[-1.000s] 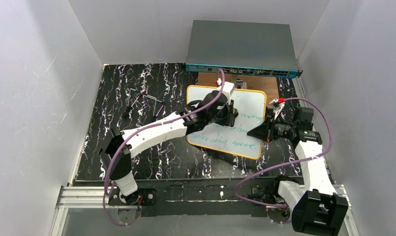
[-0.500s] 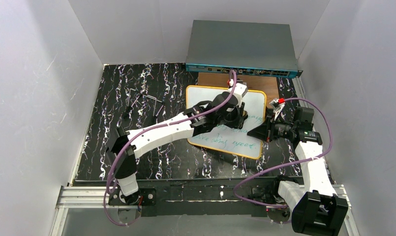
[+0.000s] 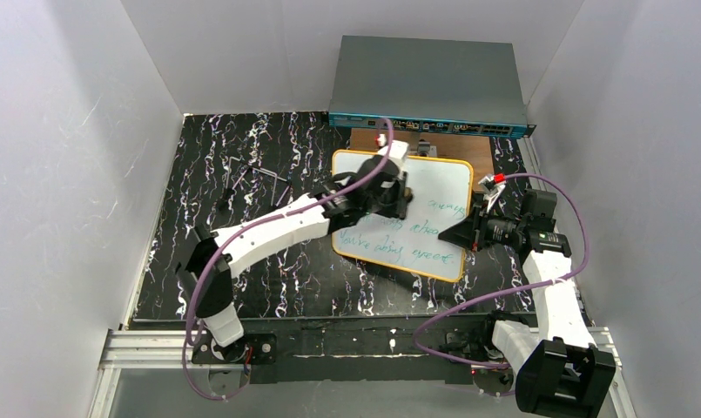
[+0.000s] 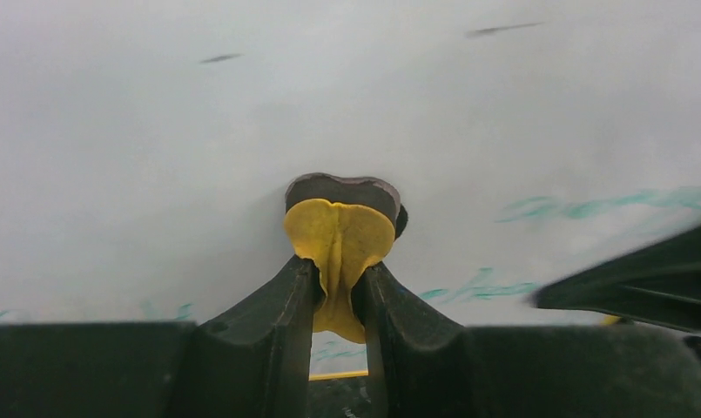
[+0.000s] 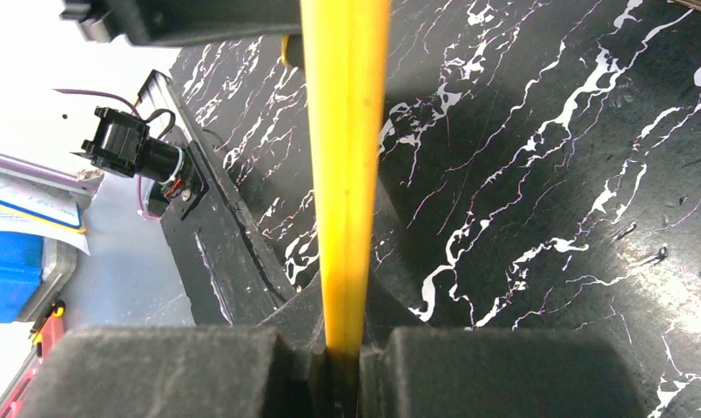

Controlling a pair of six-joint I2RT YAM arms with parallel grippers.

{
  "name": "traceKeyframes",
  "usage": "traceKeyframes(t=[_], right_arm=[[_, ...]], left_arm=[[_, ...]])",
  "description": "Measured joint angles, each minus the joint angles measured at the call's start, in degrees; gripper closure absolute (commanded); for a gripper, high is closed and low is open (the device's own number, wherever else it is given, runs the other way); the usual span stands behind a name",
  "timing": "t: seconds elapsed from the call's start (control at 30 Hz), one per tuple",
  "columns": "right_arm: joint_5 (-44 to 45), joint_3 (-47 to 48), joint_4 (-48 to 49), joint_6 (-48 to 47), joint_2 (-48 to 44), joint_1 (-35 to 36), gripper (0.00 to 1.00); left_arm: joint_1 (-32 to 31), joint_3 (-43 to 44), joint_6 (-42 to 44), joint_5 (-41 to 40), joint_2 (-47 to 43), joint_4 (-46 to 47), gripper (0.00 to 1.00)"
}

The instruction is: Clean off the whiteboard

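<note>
Both grippers were closed on objects. The left gripper (image 4: pixel 340 280) had its 2 fingers clamped on a yellow eraser (image 4: pixel 340 233), whose dark pad pressed against the whiteboard (image 4: pixel 242 131) directly beneath the gripper. In the top view the left gripper (image 3: pixel 399 197) stood over the far half of the whiteboard (image 3: pixel 436 185). Green-blue handwriting (image 3: pixel 409 241) lay to its right and on its near side; the surface around the eraser was white. The right gripper (image 5: pixel 345 353) was clamped on the orange-yellow rim (image 5: pixel 347 131) at the board's right edge, near the near corner (image 3: pixel 462 233). The whiteboard was held up above the black marbled table (image 3: pixel 242 157). Beyond both grippers were a brown wooden board (image 3: pixel 470 148) and a grey network switch (image 3: pixel 429 83).
</note>
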Motion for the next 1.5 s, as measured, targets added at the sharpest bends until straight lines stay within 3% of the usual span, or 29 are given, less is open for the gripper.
traceKeyframes(t=[0.13,0.23,0.43,0.57,0.83,0.97,1.2,1.5], right_arm=[[-0.11,0.00,0.00,-0.46,-0.04,-0.04,0.99],[-0.50,0.00,0.00,-1.33,-0.20,0.02,0.99],[-0.28,0.00,-0.11,-0.94,-0.22,-0.04,0.99],[-0.22,0.00,-0.04,-0.76,-0.22,-0.07,0.99],[-0.22,0.00,-0.02,-0.83,-0.24,-0.33,0.99],[-0.39,0.00,-0.04,-1.22,-0.24,-0.24,0.99],[0.02,0.00,0.00,-0.39,-0.22,-0.26,0.99],[-0.22,0.00,0.00,-0.90,-0.22,-0.39,0.99]], left_arm=[[-5.97,8.52,1.79,-0.92,4.55,-0.26,1.00],[-8.63,9.55,2.80,-1.18,5.46,-0.13,1.00],[-3.48,2.73,2.78,-0.96,1.57,-0.15,1.00],[-0.85,3.63,2.80,-1.20,1.16,-1.51,1.00],[-9.18,17.92,6.88,-7.02,9.33,-5.38,1.00],[-10.62,16.98,8.52,-8.48,9.27,-5.64,1.00],[-7.34,13.44,8.00,-7.30,7.04,-5.84,1.00],[-13.53,22.05,9.38,-11.08,12.59,-7.32,1.00]])
